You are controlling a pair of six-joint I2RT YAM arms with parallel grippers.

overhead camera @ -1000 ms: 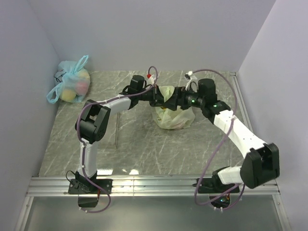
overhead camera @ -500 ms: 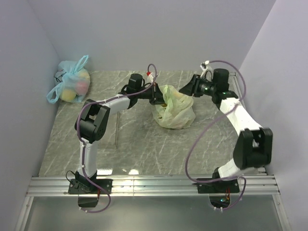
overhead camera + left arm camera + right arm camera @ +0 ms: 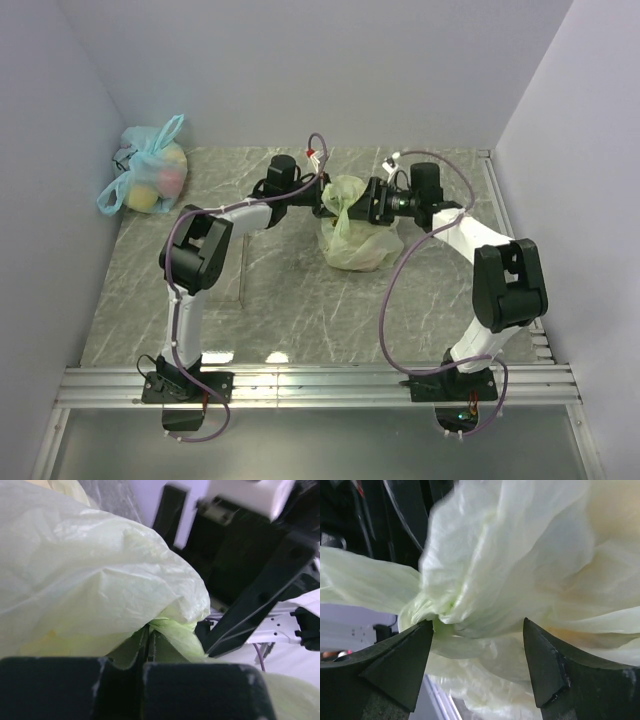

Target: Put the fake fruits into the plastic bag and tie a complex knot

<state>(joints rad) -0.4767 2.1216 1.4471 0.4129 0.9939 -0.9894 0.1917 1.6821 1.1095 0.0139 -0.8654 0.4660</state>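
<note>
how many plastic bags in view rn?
2: green bag at mid-table, between the arms; blue bag, knotted, in the far left corner by the wall. No others show in any view.

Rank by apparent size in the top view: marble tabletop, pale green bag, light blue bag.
1. marble tabletop.
2-3. pale green bag and light blue bag look alike, the blue one farther back: no ranking.

The plastic bag [image 3: 355, 243] sits mid-tabletop [image 3: 290, 310], with the left fingers [image 3: 328, 203] and the right fingers [image 3: 375, 206] close together at its neck. A light blue bag [image 3: 150, 178] occupies the tabletop's 10 o'clock corner.
</note>
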